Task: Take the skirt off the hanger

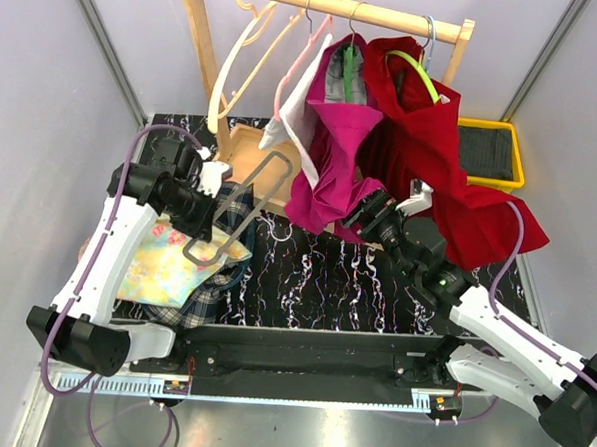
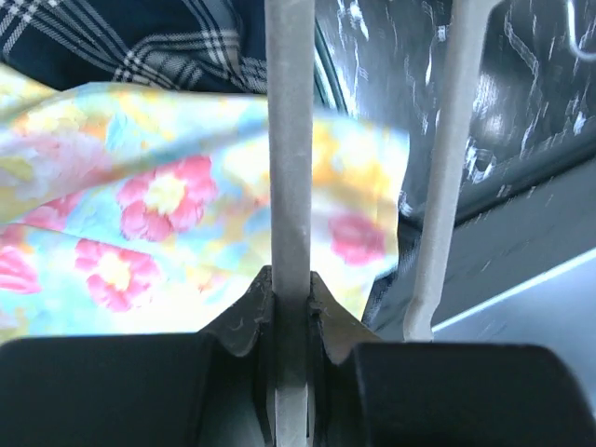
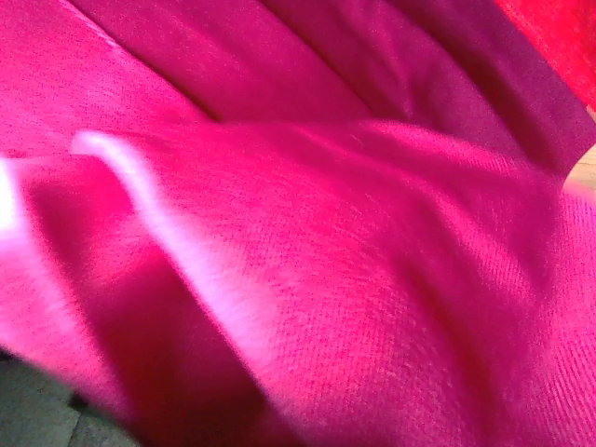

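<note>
Left end effector around one hanger

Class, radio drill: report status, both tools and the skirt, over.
Left tool shut on grey hanger, bare. Floral skirt on table beneath. Right tool open at magenta skirt, hung on rack. Red garment crowds it.

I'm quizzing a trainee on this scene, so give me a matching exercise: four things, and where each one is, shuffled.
Things:
1 grey hanger
2 floral cloth
3 magenta skirt
4 yellow bin

Places:
A back right corner
B hanging on the rack
C clamped in the left gripper
D lying on the table

Pairs: 1-C; 2-D; 3-B; 4-A
</note>
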Controlling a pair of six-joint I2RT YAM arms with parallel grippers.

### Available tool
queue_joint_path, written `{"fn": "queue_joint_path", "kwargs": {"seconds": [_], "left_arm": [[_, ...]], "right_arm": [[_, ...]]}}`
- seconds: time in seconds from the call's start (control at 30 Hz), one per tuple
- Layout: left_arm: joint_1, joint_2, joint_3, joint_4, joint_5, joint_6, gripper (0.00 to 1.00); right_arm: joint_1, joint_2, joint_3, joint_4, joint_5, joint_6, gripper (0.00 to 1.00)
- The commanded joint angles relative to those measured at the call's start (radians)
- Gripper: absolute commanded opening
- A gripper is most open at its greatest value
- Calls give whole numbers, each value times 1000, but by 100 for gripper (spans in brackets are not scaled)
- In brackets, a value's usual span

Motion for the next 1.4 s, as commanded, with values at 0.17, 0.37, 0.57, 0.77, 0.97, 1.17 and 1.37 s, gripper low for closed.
{"fn": "queue_joint_path", "kwargs": {"seconds": [0.17,0.37,0.57,0.77,0.97,1.17,1.37], "left_arm": [[-206,-69,87,-219,-49,296,0],[-325,-249,93,-220,-228,423,0],[-327,-320,266,-215,-68,488,0],[-325,-252,482,-217,70,391,0],[-325,-267,516,-217,-46,411,0],[-325,-494,190,-219,-314,606,0],[-325,-628,76,-220,-390,634,0]], "right_arm": [[35,-102,110,-100,88,-57,100],[35,-169,138,-143,113,-102,100],[37,-276,87,-54,12,-79,100],[38,-275,121,92,-170,-24,100],[60,-216,254,62,-254,-89,100],[60,-196,332,-1,-202,-146,100],[60,-221,329,-103,-162,-180,99]]}}
